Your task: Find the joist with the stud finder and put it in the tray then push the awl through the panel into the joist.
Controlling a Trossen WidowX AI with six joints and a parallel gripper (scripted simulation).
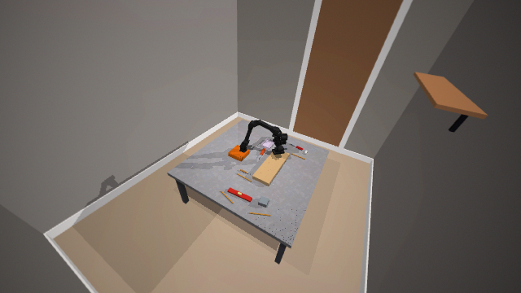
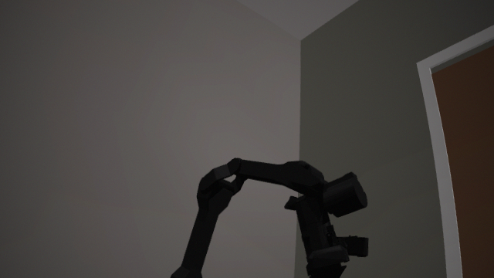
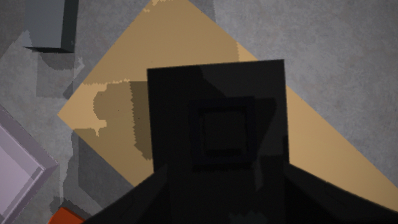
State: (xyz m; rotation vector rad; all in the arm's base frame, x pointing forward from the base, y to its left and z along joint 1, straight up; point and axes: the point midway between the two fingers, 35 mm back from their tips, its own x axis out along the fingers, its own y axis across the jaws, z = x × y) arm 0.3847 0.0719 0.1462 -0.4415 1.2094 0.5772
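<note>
The tool point(image 3: 220, 165) is clamped on the stud finder point(image 3: 217, 120), the dark square block that fills the middle of the wrist view and hides the fingers themselves. The finder hangs over the far end of the floor panel point(image 3: 165, 60), the tan board lying on the grey desk point(image 3: 325, 55); whether it touches the board or hovers just above it cannot be told.

My reading is that the search for the joist is at or near its end, since the tool now sits at the end of the panel nearest the tray point(image 3: 20, 170) (the pale lilac box whose corner shows at the wrist view's left edge). If the joist is located, the next move calls for carrying the finder sideways over the tray's rim, lowering it inside and letting go, then going for the awl point(image 1: 261, 153), which seems to be the small orange-handled item lying between the tray and the panel.

The top view alone gives the whole layout: arm, orange base, tray point(image 1: 267, 143), panel point(image 1: 269, 168) and scattered tools. The wrist view alone shows the finder against the board. The exterior view shows only the arm's dark outline against the walls.
</note>
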